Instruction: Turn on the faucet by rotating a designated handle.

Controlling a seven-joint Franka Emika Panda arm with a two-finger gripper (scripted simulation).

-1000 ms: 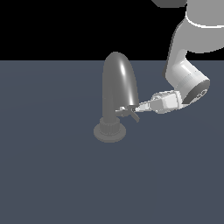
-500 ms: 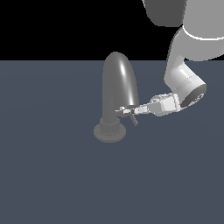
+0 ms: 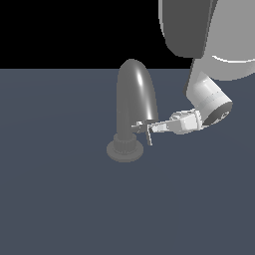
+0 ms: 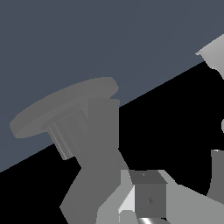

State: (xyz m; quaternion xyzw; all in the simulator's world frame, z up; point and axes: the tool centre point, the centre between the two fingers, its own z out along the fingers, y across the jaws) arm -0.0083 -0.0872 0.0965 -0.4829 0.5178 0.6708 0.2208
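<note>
The dark grey faucet (image 3: 133,94) arches up from a ribbed collar and a round base (image 3: 124,151) in the middle of the exterior view. A thin dark grey handle (image 3: 149,136) hangs below its curved end. My gripper (image 3: 142,127) reaches in from the exterior view's right, with its fingertips against the faucet body at the handle. The wrist view shows the faucet (image 4: 98,148) close up and two fingers (image 4: 148,197) close together. The gripper looks closed. I cannot tell whether a finger touches the handle.
The faucet stands on a flat dark blue-grey floor (image 3: 60,199). My white upper arm (image 3: 209,45) looms large at the top of the exterior view's right side. A pale shape (image 4: 213,54) sits at the wrist view's edge.
The upper arm has swung further into the exterior view and looms larger. The gripper has dipped slightly and stays at the faucet's lower end. The faucet's handle has turned; its body has not visibly moved.
</note>
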